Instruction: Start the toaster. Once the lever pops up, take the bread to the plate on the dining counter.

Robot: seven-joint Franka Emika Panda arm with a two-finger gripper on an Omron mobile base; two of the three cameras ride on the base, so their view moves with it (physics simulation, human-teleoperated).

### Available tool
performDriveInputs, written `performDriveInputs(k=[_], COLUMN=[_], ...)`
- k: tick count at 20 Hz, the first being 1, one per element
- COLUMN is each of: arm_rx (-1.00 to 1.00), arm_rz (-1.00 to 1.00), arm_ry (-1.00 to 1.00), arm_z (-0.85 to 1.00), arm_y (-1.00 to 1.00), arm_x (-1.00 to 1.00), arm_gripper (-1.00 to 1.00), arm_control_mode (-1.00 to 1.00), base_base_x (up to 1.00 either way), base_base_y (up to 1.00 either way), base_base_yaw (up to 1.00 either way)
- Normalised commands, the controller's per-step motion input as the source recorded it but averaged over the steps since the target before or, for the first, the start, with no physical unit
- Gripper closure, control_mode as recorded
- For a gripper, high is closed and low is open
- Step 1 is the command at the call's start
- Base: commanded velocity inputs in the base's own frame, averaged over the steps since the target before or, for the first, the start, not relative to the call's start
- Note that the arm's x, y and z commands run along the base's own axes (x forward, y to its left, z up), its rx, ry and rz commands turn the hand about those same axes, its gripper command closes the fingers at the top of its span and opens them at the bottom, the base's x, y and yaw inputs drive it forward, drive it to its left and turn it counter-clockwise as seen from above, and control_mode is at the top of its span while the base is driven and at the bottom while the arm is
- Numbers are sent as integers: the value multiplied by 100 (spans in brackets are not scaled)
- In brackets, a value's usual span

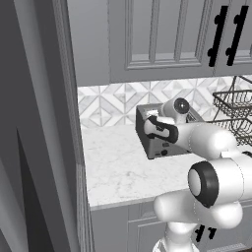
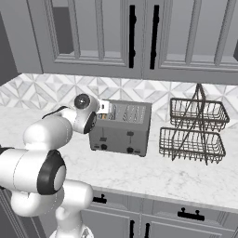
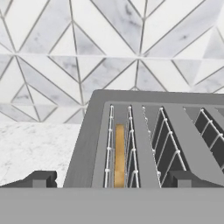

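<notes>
Hovering over the top of the toaster, the robot's hand has its two dark fingertips spread wide apart, gripping nothing. Seen from the hand camera, the bread stands on edge deep in the slot nearest the toaster's 9 o'clock side, a narrow tan strip between the wire guides, with the fingertips straddling that slot. The dark grey toaster sits on the white marble bench, backed against the diamond-patterned tile wall. From the right base camera, small black controls line its front face, and a two-tier wire basket rack stands at the toaster's 3 o'clock, near but apart from it. Grey cabinet doors with black handles hang above at 12 o'clock. From the left base camera, the white arm reaches across the toaster.
</notes>
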Motion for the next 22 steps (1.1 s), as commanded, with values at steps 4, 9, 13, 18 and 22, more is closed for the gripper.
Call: performDriveInputs(k=[4, 9, 13, 18, 22], arm_rx=[0, 0, 0, 0, 0], arm_rz=[0, 0, 0, 0, 0], arm_ry=[0, 0, 0, 0, 0], arm_z=[0, 0, 0, 0, 0], arm_y=[0, 0, 0, 0, 0], arm_x=[0, 0, 0, 0, 0], arm_gripper=[-100, -100, -100, -100, -100], arm_control_mode=[-100, -100, -100, -100, -100], base_base_x=[0, 0, 0, 0, 0], base_base_y=[0, 0, 0, 0, 0], base_base_yaw=[0, 0, 0, 0, 0])
